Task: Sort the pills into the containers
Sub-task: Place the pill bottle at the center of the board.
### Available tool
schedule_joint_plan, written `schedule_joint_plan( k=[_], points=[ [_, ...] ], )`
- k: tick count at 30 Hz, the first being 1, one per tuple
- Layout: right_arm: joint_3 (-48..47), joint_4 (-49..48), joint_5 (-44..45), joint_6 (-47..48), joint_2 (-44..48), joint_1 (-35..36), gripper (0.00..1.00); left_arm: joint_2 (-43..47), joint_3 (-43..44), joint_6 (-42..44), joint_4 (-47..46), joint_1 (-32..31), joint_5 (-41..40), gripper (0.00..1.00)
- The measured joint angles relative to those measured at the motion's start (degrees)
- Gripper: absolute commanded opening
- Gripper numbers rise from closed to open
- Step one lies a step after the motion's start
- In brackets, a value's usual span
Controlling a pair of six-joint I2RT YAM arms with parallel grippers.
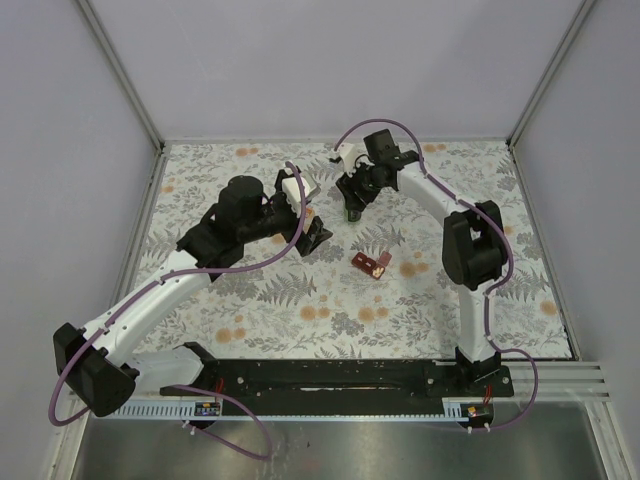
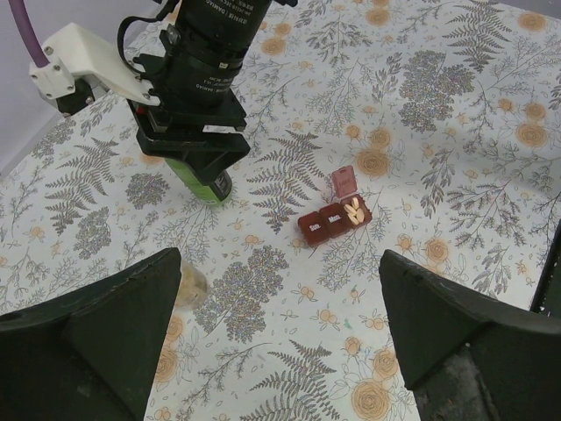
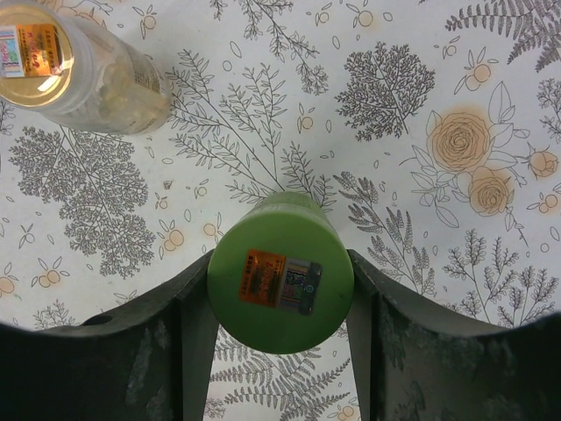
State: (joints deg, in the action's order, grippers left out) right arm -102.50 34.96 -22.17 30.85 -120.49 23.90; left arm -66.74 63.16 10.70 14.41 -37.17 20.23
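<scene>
On the floral cloth (image 1: 300, 300), the dark-red pill box (image 2: 335, 219) lies with one end lid raised and pale pills (image 2: 354, 210) in that open compartment. Beyond the pill box, toward the far edge, the right gripper (image 3: 280, 298) is clamped on the green bottle (image 2: 203, 182). Left of the pill box, the left gripper (image 2: 280, 263) hovers with its jaws wide apart. The pale bottle (image 2: 188, 285) is just beside one of its fingers (image 2: 114, 333).

There are two arms, the left arm (image 1: 150, 298) and the right arm (image 1: 470, 252), two bottles, one green bottle (image 3: 280, 279) and one pale bottle (image 3: 83, 74), one red pill box (image 2: 329, 221), and about three pills (image 2: 353, 210).
</scene>
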Motion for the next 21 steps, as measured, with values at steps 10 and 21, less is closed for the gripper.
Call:
schedule_joint_plan(
  k=[10, 21],
  points=[
    [-2.4, 2.7, 0.4, 1.7, -2.4, 0.1, 0.25, -0.2, 0.0, 0.3, 0.0, 0.0, 0.1, 0.99],
    [-4.2, 4.8, 1.7, 2.4, -3.9, 0.2, 0.48, -0.2, 0.0, 0.3, 0.0, 0.0, 0.1, 0.99]
  ],
)
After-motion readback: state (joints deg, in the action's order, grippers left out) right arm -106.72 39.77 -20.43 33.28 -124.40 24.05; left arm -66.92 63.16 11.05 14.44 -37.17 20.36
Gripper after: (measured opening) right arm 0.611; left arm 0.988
